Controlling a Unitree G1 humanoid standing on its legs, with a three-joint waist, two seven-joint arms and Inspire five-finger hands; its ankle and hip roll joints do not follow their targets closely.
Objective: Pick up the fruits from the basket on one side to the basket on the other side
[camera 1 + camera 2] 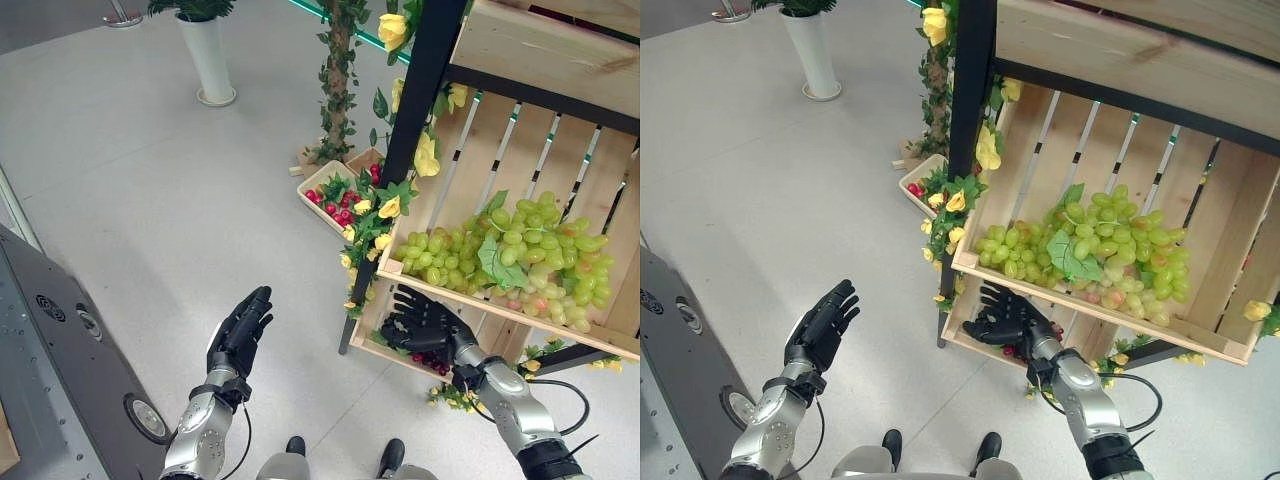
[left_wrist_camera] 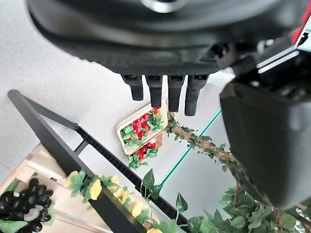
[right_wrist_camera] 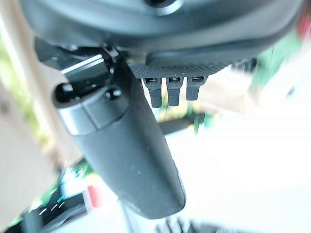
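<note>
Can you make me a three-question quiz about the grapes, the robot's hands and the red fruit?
1. Where are the green grapes?
A. in the tilted wooden crate on the stand
B. on the floor by the white planter
C. in the left hand

2. What colour are the flowers on the black post?
A. blue
B. yellow
C. white

3. How is the left hand?
A. shut on a grape bunch
B. open, holding nothing
C. pressed on the crate

Answers:
1 A: the bunches lie heaped in the slatted crate.
2 B: yellow blooms sit among green leaves along the post.
3 B: its fingers are straight over bare floor, while the right hand reaches under the crate by some red fruit.
</note>
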